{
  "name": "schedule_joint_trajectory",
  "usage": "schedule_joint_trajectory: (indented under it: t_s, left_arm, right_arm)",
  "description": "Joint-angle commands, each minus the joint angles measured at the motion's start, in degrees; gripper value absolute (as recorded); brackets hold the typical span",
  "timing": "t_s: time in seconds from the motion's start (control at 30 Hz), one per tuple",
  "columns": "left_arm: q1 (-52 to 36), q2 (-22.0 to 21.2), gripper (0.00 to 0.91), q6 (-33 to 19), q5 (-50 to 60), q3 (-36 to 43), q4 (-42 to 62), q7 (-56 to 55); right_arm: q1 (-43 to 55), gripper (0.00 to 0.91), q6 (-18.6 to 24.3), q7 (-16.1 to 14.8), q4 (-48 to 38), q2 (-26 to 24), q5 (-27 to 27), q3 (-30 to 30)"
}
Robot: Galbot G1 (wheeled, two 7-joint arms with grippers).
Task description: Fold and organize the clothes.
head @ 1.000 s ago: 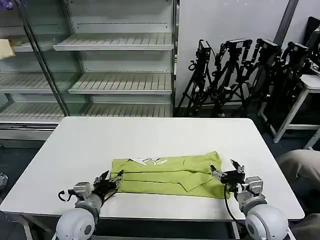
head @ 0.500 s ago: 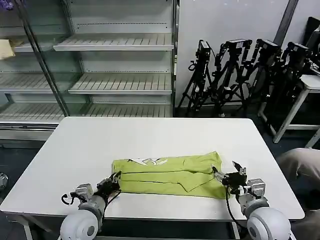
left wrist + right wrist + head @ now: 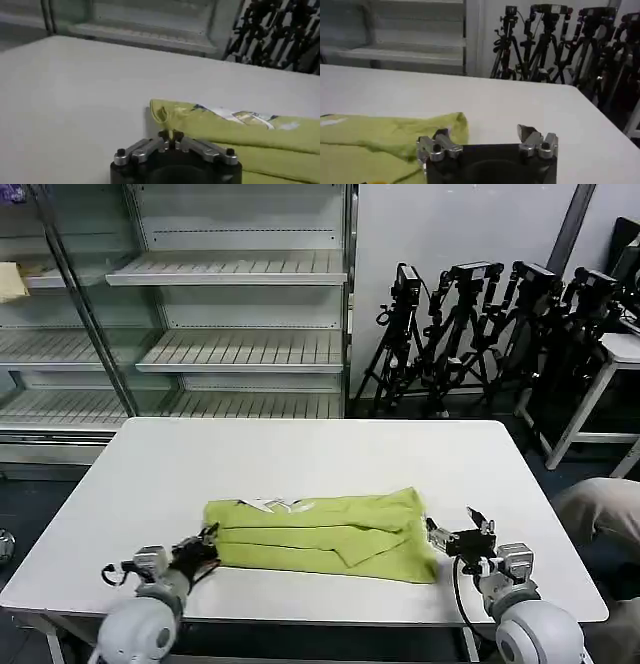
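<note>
The lime shirt [image 3: 322, 531] lies folded into a band across the near part of the table [image 3: 300, 454]. Left gripper [image 3: 171, 136] is clenched on its left edge — a fold or tug in hand. Right gripper [image 3: 487, 138] is spread, one finger [image 3: 440, 137] at the shirt's right end; next, likely the left one drags the shirt further left.

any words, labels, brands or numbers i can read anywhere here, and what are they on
None can be read.
Shirt: a white mark at the collar, too blurred to read as letters.
Tripods and cameras behind the table: no legible brand or label.
Shelving: no signs or numbers.
Left gripper and right gripper: no markings legible.
</note>
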Motion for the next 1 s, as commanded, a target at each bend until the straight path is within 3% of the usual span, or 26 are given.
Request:
schedule_joint_trajectory:
  t_s: [0.03,0.13,0.27,0.43,0.63,0.83,1.0]
  left_arm:
    - [2.80,12.22,0.010,-0.43,5.74,-16.82,2.64,8.72]
    - [1.94,15.90,0.010,-1.87,9.64,-21.01,4.86,11.18]
    - [1.08,16.00,0.010,-0.78,9.15,-20.51,0.49,12.16]
    - [1.36,12.11,0.010,-2.14,15.74,-13.94,-7.87,15.96]
    - [-1.15,6.58,0.010,-1.81,18.40,1.23,-14.05,15.26]
    - [-4.80,-0.27,0.010,-2.72,26.94,15.42,-12.60,15.61]
    - [-5.48,-2.78,0.010,-1.83,28.03,21.16,-12.18,15.58]
  right_arm:
    - [1.12,0.907,0.01,0.05,-0.18,-0.01,-0.49,-1.72]
    - [1.78,0.907,0.00,0.06,-0.16,-0.04,-1.04,-2.24]
    - [1.43,0.907,0.00,0.09,-0.03,0.07,-1.26,-1.67]
    - [0.37,0.907,-0.01,0.12,0.20,-0.02,-1.44,-0.30]
    - [-0.51,0.907,-0.02,0.09,0.92,0.00,-1.67,1.81]
    - [-1.34,0.907,-0.02,0.05,1.05,0.18,-2.02,3.17]
    - [-1.54,0.907,0.00,0.03,0.84,0.33,-2.01,4.14]
